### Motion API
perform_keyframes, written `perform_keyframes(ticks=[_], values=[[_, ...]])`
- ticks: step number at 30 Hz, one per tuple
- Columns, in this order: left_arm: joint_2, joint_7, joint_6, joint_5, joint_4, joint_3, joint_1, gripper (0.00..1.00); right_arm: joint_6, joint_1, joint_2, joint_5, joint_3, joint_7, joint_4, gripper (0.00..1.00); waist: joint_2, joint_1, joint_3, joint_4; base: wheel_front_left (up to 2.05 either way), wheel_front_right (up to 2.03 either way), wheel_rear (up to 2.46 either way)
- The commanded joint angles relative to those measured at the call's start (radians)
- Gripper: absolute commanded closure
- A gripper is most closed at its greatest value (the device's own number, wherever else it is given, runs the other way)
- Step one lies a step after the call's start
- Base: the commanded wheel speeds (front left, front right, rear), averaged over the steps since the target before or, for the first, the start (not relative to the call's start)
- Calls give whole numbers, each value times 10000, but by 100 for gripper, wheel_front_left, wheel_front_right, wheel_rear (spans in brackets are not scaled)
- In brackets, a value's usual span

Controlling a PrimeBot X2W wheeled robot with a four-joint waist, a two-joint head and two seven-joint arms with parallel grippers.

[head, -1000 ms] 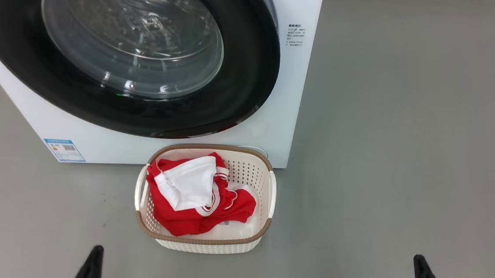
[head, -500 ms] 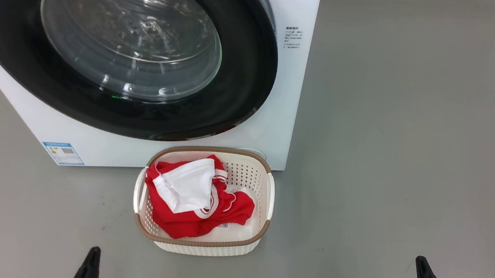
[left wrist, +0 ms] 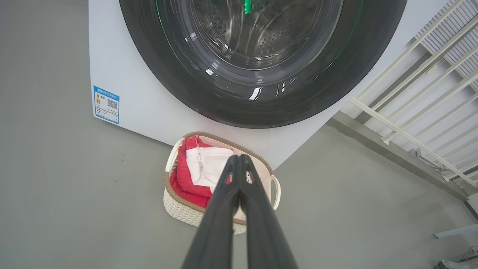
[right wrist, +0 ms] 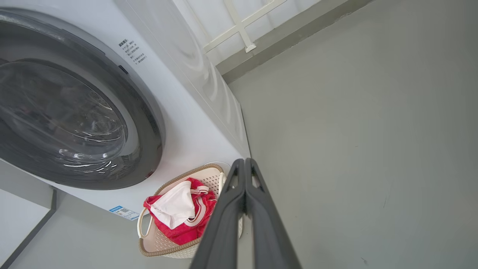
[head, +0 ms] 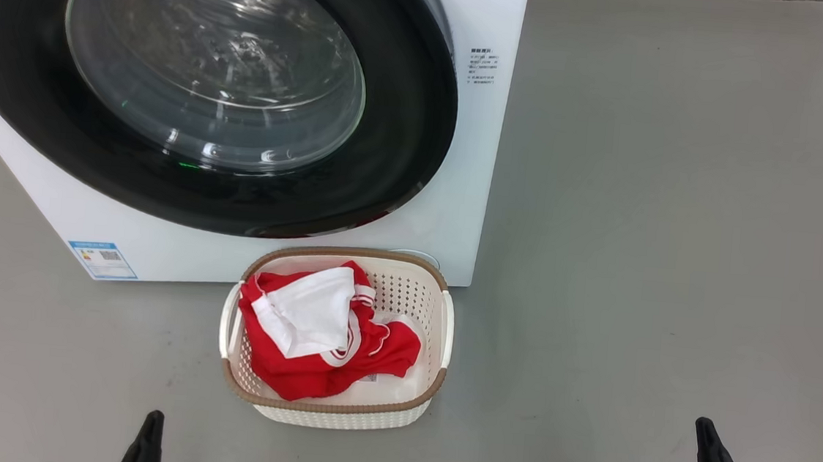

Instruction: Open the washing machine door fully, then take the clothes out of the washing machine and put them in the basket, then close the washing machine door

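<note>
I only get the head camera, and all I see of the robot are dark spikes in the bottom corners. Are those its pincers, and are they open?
Observer: Yes, those are its pincers. The left wrist view shows the left gripper with its jaws pressed together, empty, pointing toward the basket.
Operator: And the other one?
Observer: The right gripper is shut and empty too, seen in its own wrist view.
Operator: What's off to the side of the washer?
Observer: A white barred frame stands just beyond the washing machine.
</note>
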Motion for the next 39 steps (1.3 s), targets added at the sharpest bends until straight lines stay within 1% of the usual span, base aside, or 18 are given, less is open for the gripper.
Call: perform_keyframes(ticks=[1, 39], values=[[76, 83, -18, -287, -203, 190, -408, 100, -2, -398, -152, 306, -13, 87, -271, 100, 0, -1, -10, -7, 0, 0, 0], [-106, 1136, -39, -3998, -209, 478, -916, 100, -5, -1080, -191, 3928, -101, 1167, -411, 100, 0, -1, -216, -161, 0, 0, 0]])
